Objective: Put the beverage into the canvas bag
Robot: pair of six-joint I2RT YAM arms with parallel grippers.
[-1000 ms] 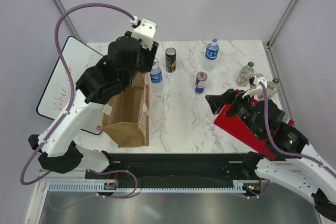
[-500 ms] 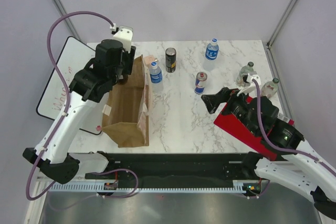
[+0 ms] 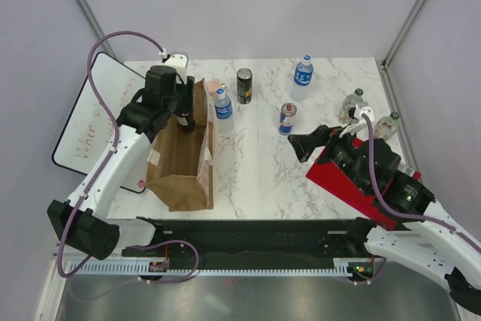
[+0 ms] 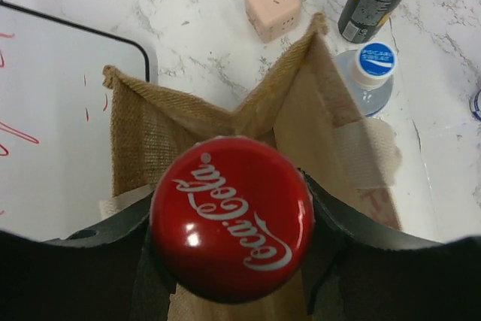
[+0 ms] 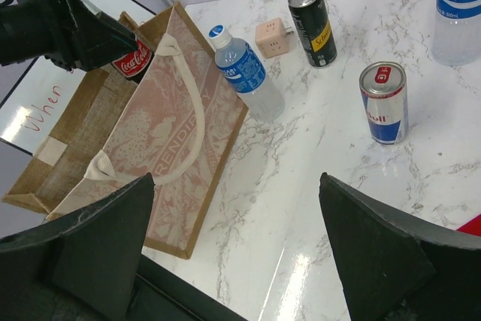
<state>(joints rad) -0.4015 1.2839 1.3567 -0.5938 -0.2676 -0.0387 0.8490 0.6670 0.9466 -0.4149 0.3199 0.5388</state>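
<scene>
The canvas bag (image 3: 183, 163) is seen standing open, unmoved since a second ago. The left arm (image 3: 113, 163), which was then bunched over the bag's far end and hid it, has been lowered toward the bag's mouth, with the gripper still over that end. The right gripper (image 3: 304, 146), spread wide and holding nothing, is kept well to the bag's right and has shifted slightly nearer. The left gripper (image 4: 231, 242) is clamped on the cola bottle (image 4: 231, 216) just below its red cap. The bottle is held upright over the bag's far end, its lower part in plain view inside the mouth. A water bottle (image 3: 222, 103) stands just beside the bag's far right corner.
</scene>
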